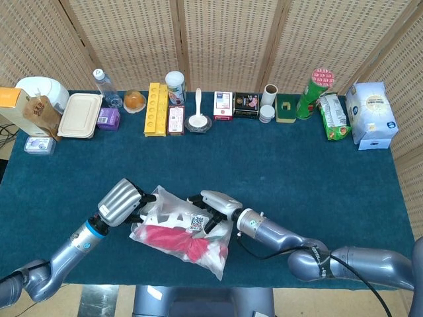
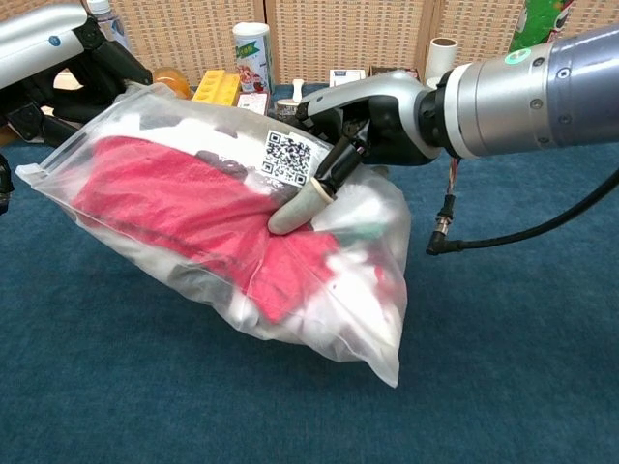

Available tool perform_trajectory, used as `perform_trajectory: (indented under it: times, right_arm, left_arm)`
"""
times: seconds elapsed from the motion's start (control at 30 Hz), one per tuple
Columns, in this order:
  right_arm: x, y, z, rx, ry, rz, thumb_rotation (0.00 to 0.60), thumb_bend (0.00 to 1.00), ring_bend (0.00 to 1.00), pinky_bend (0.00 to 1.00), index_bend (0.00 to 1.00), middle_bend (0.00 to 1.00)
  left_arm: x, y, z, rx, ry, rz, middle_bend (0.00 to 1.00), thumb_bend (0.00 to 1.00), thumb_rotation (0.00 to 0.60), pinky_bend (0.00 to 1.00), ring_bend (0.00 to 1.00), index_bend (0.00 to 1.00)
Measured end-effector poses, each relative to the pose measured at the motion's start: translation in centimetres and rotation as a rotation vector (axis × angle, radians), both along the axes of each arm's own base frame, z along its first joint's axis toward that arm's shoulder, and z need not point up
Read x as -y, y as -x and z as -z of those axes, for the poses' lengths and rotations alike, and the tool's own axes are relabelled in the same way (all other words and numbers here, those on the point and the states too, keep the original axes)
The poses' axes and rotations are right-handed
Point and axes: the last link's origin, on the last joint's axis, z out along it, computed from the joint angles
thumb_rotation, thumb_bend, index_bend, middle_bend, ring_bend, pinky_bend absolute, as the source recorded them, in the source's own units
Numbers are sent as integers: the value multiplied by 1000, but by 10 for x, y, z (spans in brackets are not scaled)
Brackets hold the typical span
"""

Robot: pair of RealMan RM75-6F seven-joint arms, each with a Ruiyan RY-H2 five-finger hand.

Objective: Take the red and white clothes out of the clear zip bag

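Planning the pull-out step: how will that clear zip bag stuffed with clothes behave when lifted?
The clear zip bag probably sags and shifts: its film wrinkles around the soft red and white clothes. The glossy plastic looks slippery. The right hand dents it, so it likely yields.

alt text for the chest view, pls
Two robot hands hold a clear zip bag of red and white clothes above a blue table: the right hand presses a finger beside its QR label, the left hand grips the far end.
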Motion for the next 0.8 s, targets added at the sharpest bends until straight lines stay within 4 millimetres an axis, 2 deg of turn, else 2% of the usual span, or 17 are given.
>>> perform_trajectory:
  times: [0.37, 0.53, 0.67, 0.73, 0.8]
  right_arm:
    - [3, 8, 8, -26, 1, 19, 600, 241, 1000, 1000, 788, 884]
    - [7, 14, 15, -58, 27, 17, 600, 242, 1000, 1000, 761, 859]
    - [11, 20, 21, -97, 51, 15, 600, 242, 967, 983, 641, 750]
    - [12, 23, 23, -115, 58, 21, 600, 242, 896, 937, 556, 677]
    - [13, 26, 25, -131, 62, 31, 600, 243, 755, 841, 424, 552]
  left_arm:
    - [-4, 4, 15, -4, 27, -18, 1000, 447, 600, 1000, 1000, 831]
    - [-10, 13, 22, -29, 34, -37, 1000, 446, 600, 1000, 1000, 831]
    - [-19, 21, 34, -58, 46, -56, 1000, 446, 600, 1000, 1000, 831]
    - [-23, 23, 42, -70, 55, -69, 1000, 447, 600, 1000, 1000, 832]
    - [-27, 25, 51, -78, 68, -83, 1000, 447, 600, 1000, 1000, 833]
